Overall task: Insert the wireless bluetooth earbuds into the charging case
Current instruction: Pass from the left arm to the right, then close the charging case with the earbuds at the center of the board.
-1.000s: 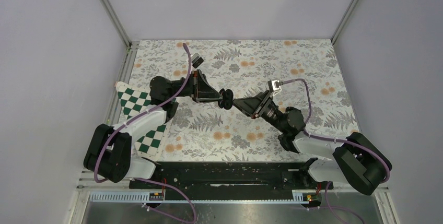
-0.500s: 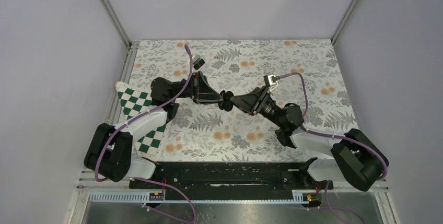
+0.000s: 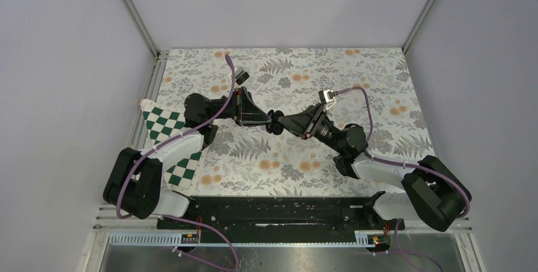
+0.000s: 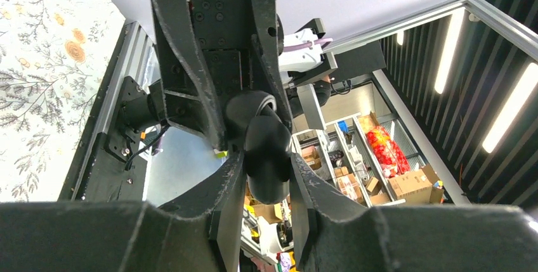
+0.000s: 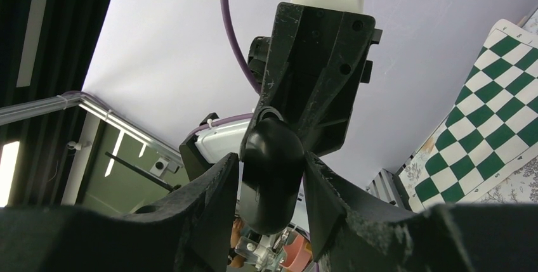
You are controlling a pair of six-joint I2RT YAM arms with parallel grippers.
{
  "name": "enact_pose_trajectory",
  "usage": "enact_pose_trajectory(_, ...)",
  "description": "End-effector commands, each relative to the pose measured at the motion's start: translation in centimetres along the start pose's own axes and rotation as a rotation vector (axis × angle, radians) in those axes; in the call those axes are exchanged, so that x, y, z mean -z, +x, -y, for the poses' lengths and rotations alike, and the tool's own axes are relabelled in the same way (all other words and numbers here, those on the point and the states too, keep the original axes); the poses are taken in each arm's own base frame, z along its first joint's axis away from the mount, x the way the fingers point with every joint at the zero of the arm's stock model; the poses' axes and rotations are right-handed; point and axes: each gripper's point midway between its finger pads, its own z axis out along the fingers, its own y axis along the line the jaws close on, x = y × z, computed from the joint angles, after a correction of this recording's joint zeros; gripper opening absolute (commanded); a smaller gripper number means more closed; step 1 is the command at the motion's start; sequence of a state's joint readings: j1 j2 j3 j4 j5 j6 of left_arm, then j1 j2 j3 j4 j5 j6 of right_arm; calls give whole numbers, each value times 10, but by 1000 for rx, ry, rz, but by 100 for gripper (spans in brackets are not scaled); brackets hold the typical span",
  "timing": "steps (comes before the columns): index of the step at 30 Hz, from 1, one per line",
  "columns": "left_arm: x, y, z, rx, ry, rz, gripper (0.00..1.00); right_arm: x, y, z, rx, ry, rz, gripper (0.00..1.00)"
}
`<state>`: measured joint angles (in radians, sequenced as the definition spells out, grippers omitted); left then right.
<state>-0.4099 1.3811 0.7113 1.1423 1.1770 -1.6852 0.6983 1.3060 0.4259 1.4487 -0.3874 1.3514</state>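
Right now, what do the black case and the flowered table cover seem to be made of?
The case: probably hard moulded plastic, smooth satin black; soft grey highlights lie on its rounded shell. The table cover: cloth or vinyl with a printed fern-and-flower pattern, matte; it lies flat without glare, so I cannot tell which.

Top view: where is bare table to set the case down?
Free: far strip of table along the back wall; near patch by the base rail. Crowded: centre, where left gripper and right gripper clamp the case; left edge, under checkered mat.
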Motion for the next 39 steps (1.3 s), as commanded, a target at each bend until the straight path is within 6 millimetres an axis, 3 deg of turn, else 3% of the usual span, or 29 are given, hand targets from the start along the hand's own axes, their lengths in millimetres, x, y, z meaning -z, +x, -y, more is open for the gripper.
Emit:
enact_pose_trajectory(1,3,-2,-11,-41,-21,3,0,0,1,-39,44,-119,-14,48)
enact_pose_trajectory(9,4,-5,-16,-43,-53,16,0,3,4,-39,38,-116,-20,48)
enact_pose_trajectory(24,3,-7,-16,-52,-72,16,0,-6,10,-16,14,-69,-50,43)
enact_pose_trajectory(27,3,-7,-16,-51,-73,15,0,-7,11,-15,11,-67,-52,37)
enact_pose_trajectory(31,3,-9,-15,-54,-80,15,0,-7,10,-12,-3,-56,-44,21)
enact_pose_trajectory(34,2,-10,-15,-54,-89,17,23,-8,9,-7,-13,-42,-36,17)
enact_pose_trajectory(39,3,-9,-13,-71,-109,17,50,-6,9,4,-26,-14,-24,15)
